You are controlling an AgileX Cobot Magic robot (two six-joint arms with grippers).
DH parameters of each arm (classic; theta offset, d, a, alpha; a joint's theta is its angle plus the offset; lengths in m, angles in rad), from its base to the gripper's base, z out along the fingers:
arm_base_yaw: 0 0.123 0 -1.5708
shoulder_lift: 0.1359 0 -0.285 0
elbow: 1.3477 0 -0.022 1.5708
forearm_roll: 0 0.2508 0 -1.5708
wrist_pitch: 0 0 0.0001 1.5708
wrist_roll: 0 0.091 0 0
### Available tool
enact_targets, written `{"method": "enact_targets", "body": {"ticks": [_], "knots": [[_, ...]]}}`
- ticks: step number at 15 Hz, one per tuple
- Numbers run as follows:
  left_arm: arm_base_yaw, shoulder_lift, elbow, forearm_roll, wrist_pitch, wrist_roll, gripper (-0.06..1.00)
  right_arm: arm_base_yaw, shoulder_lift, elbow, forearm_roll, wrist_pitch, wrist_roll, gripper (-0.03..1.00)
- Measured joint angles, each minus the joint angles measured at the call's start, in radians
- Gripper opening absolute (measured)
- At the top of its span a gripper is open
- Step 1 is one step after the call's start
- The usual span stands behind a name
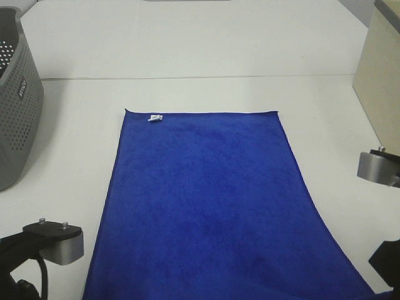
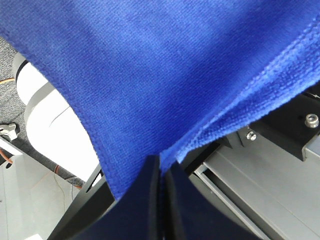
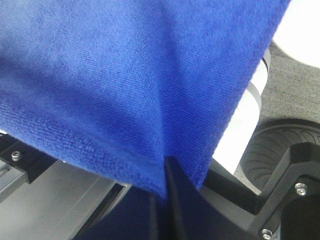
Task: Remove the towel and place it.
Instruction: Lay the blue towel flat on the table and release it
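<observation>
The towel (image 1: pixel 206 200), deep blue plush with a small white tag (image 1: pixel 154 117) near its far left corner, lies stretched along the white table and runs off the near edge of the exterior view. In the left wrist view my left gripper (image 2: pixel 162 167) is shut on a near corner of the towel (image 2: pixel 150 75), which fans out from the dark fingers (image 2: pixel 142 195). In the right wrist view my right gripper (image 3: pixel 165 187) is shut on the other near corner of the towel (image 3: pixel 125 85). In the exterior view only the wrists show; both fingertips are out of frame.
A grey perforated basket (image 1: pixel 15 106) stands at the far left of the white table (image 1: pixel 206 56). A beige box (image 1: pixel 381 81) stands at the right edge. The left arm's wrist (image 1: pixel 59 240) and the right arm's wrist (image 1: pixel 378 167) flank the towel's near end.
</observation>
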State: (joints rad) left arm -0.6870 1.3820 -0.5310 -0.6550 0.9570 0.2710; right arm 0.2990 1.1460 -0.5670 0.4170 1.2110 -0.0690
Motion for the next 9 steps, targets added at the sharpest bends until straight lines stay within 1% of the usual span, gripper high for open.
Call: {"method": "enact_targets", "body": {"ticks": [2,4,6,8,9], "knots": [[0.0,0.0,0.0,-0.001,0.001,0.0,0.0,0.0,0.0,0.003,0.0,0.0,0.001,0.02],[0.0,0.0,0.0,-0.002,0.003,-0.017,0.0,0.0,0.0,0.003,0.0,0.0,0.001,0.04],[0.0,0.0,-0.012,0.009,0.038,-0.028,0.0,0.0,0.0,0.003,0.012,0.0,0.002,0.1],[0.0,0.0,-0.029,0.013,0.055,-0.03,0.0,0.0,0.0,0.003,0.019,0.0,0.004,0.19],[0.0,0.0,-0.031,0.016,0.056,-0.03,0.03,0.0,0.0,0.003,0.019,0.0,0.004,0.25]]}}
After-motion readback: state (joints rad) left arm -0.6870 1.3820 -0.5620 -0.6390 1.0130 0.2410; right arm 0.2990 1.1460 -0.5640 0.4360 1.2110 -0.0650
